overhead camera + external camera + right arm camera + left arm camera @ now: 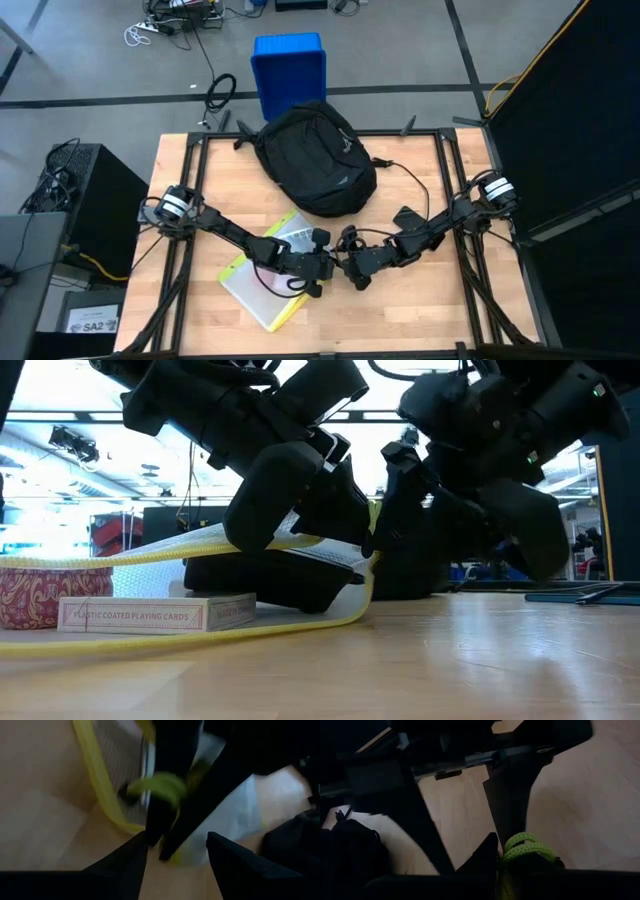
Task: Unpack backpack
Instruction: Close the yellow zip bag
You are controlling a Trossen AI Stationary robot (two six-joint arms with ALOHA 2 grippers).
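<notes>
Elbow low on the left side: left arm mounted at the table's left edge, stretched inward over the wood table (450,300) toward its middle. Ends in the left gripper (316,282), tilted down over the right end of a mesh pouch (250,295) with a yellow border. Fingers together, pinched on a yellow-green cord loop (525,847) at the pouch's edge (seen up close from both wrists). Lifts that end of the pouch slightly off the wood in the low view, with a box of playing cards (155,615) and a red patterned round container (50,595) underneath or inside; cannot tell which.

Just right of it, almost nose to nose: right gripper (356,278), on the right arm reaching in from the table's right edge, forearm sloping down toward the centre. Fingers (125,870) apart, on either side of the spot where the other gripper's tips meet the cord, not closed on anything.

Behind both grippers, at the far middle of the table: backpack (315,155), black, lying flat, its near edge close to the grippers, a strap trailing off to its right.

Around the table, left to right: black cabinet (85,200) on the floor, loose cables (220,92) on grey flooring, blue bin (288,65) just beyond the table's far edge, tall black panel (570,100). Bright ceiling lights and shelving beyond, in the low view.
</notes>
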